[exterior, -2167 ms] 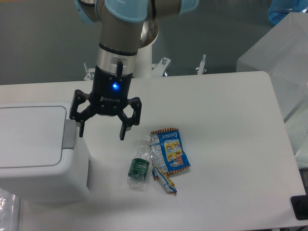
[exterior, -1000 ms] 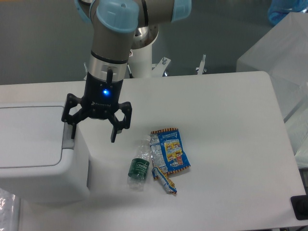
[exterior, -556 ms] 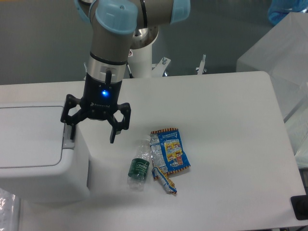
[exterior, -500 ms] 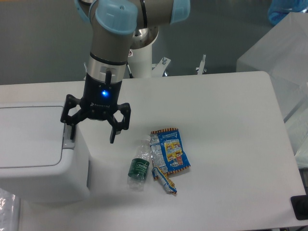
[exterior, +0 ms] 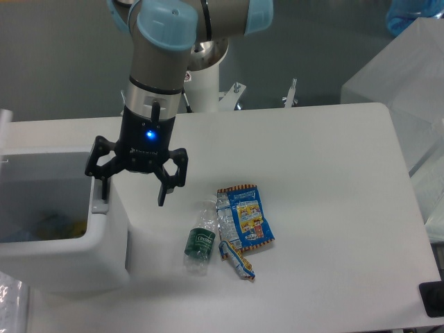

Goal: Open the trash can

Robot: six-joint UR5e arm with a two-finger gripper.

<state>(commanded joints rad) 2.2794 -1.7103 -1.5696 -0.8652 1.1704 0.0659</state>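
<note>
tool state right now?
Tool: open, holding nothing; one finger is down at the grey tab of the trash can, whose lid is up.

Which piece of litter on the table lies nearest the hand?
The crushed bottle with the green label; it lies just below the hand, while both snack wrappers sit farther right.

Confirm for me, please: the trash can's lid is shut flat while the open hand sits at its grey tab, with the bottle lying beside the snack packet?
Not quite: the camera view shows the trash can open, its inside visible. The rest holds: the open hand is at the grey tab, and the bottle lies beside the snack packet.
</note>
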